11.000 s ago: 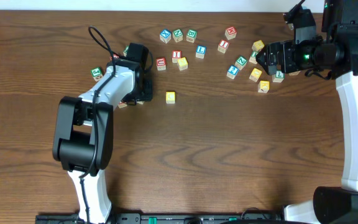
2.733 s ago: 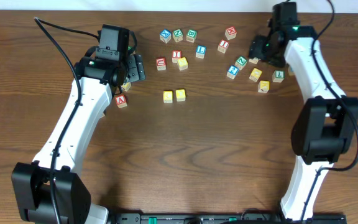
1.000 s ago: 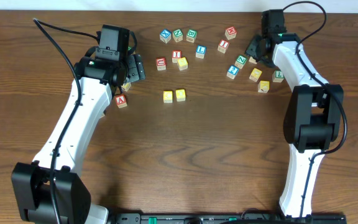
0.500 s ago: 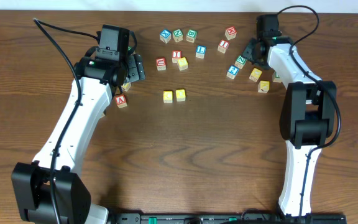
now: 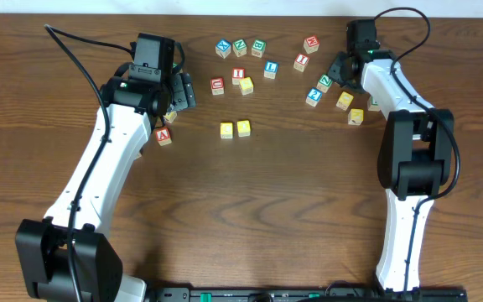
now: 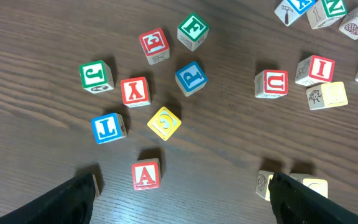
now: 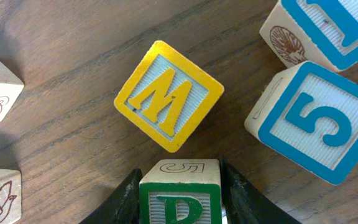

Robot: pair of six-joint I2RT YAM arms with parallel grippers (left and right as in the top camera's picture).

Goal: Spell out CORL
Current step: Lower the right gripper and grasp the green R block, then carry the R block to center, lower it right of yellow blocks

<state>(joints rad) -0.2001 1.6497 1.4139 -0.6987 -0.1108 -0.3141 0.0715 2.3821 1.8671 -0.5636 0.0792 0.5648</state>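
Observation:
Two yellow-topped cubes (image 5: 226,129) (image 5: 243,127) sit side by side mid-table, and the left wrist view catches them at its lower right (image 6: 266,185). My right gripper (image 5: 336,73) is low over the right cluster. In its wrist view the right gripper (image 7: 180,202) has a finger pressed on each side of the green R cube (image 7: 180,193), which rests on the table. From overhead that cube (image 5: 325,82) is hidden under the gripper. The blue L cube (image 5: 270,68) lies just in front of the back row. My left gripper (image 5: 179,91) (image 6: 182,205) hovers open above a red A cube (image 6: 145,174).
A yellow M cube (image 7: 168,95) and a blue 5 cube (image 7: 316,121) lie close in front of the right fingers. Several loose cubes (image 6: 135,91) lie under the left gripper. More cubes (image 5: 240,47) line the table's back, and bare wood (image 5: 250,210) spans the front.
My right gripper came down and across onto the green R cube and its jaws narrowed onto the cube's sides. The left arm has risen and opened its gripper.

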